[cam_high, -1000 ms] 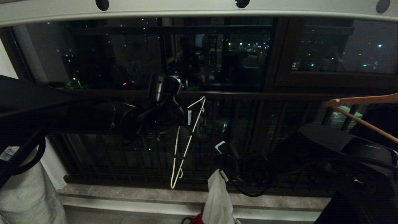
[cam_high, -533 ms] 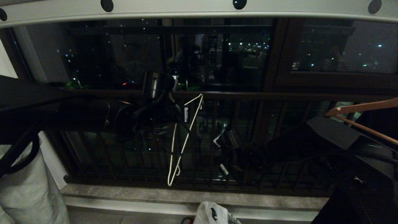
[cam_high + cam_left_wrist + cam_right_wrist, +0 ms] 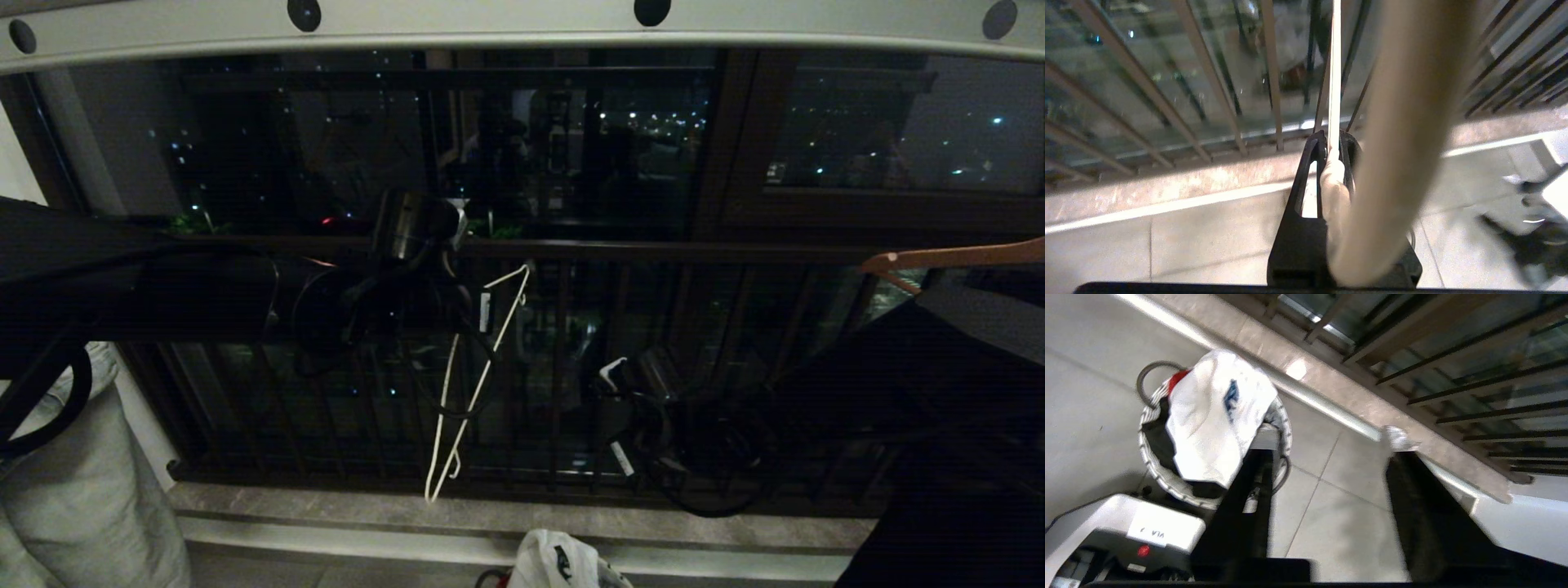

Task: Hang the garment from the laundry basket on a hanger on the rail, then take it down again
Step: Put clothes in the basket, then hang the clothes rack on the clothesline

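Two black arms reached out over a pale tiled floor [image 3: 1098, 355] toward a dark brown balcony railing with vertical bars [image 3: 735, 253], night windows with city lights beyond it and a grey stone sill [image 3: 343, 506] at its foot. Overhead ran the long pale grey-white metal rail with round dark holes [image 3: 490, 24].

A second before, the right gripper [image 3: 618, 416] had held the white T-shirt with the blue chest print [image 3: 1212, 416] up above the basket; by now the shirt had dropped. It lay draped over the rim of the small round dark laundry basket with the white-patterned rim [image 3: 1151, 465], low at the near centre of the head view, well below the gripper. The right gripper had shifted a little to the right and hung in front of the railing bars, its fingers [image 3: 1412, 506] spread apart with nothing between them. The left gripper [image 3: 482, 314] stayed clamped on the thin white wire hanger [image 3: 465, 392], which dangled steeply tilted in front of the railing, its lower end slightly farther left than before and not on the rail.

A brown wooden hanger [image 3: 955, 257] showed at the far right. A pale grey-blue denim garment [image 3: 73, 506] hung at the near left. In the left wrist view the hanger's blurred white wire crossed close to the lens and hid part of the floor.
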{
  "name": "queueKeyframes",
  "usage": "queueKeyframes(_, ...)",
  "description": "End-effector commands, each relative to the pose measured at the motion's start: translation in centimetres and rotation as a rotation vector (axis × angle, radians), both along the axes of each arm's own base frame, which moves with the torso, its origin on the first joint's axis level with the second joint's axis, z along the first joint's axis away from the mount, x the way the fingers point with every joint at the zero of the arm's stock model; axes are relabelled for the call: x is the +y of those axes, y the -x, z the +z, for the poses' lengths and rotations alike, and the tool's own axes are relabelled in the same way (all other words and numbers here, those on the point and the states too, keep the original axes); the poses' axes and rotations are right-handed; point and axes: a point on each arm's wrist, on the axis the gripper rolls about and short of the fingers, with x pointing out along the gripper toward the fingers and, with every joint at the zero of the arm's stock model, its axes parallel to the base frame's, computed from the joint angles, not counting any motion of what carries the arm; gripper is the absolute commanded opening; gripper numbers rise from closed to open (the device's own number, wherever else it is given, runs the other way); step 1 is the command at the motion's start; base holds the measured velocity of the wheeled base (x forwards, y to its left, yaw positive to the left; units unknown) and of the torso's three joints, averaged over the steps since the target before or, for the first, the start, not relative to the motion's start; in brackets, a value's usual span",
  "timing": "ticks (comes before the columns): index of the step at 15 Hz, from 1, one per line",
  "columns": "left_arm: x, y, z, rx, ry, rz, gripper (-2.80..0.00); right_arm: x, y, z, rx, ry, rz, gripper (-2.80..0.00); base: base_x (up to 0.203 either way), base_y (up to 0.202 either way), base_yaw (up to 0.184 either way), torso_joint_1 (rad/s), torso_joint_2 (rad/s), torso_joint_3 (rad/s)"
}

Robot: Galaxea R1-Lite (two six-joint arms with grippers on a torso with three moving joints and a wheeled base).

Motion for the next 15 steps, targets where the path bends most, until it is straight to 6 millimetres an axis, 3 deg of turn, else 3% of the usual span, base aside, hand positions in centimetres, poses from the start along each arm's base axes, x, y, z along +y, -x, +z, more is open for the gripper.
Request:
queueKeyframes(1,-0.4,0.3,-0.3,0.034,-0.014,-0.013,-2.8,-0.7,0.4,2.1,-0.045,-0.014,-0.005,-2.8,0.0,0.0,0.0,0.0,0.0,0.0)
queueKeyframes(3,-0.8,1.3,-0.3,0.057,-0.014,-0.032,-2.8,-1.2,0.0,2.1,-0.049,-0.007,-0.016,-2.8,0.0,0.0,0.0,0.0,0.0,0.0)
queueKeyframes(6,-0.8,5.4,0.8,0.075,0.01,-0.102,-2.8,-2.9,-1.3,1.4,-0.034,0.024,-0.048,-2.8,0.0,0.0,0.0,0.0,0.0,0.0)
queueKeyframes(11,2.0,13.2,4.4,0.046,0.077,-0.222,-2.8,-3.4,-1.7,1.3,-0.035,0.024,-0.063,-2.8,0.0,0.0,0.0,0.0,0.0,0.0)
queueKeyframes(15,4.6,17.1,6.6,-0.016,0.126,-0.258,-2.8,-3.5,-1.8,1.6,-0.047,0.016,-0.068,-2.8,0.0,0.0,0.0,0.0,0.0,0.0)
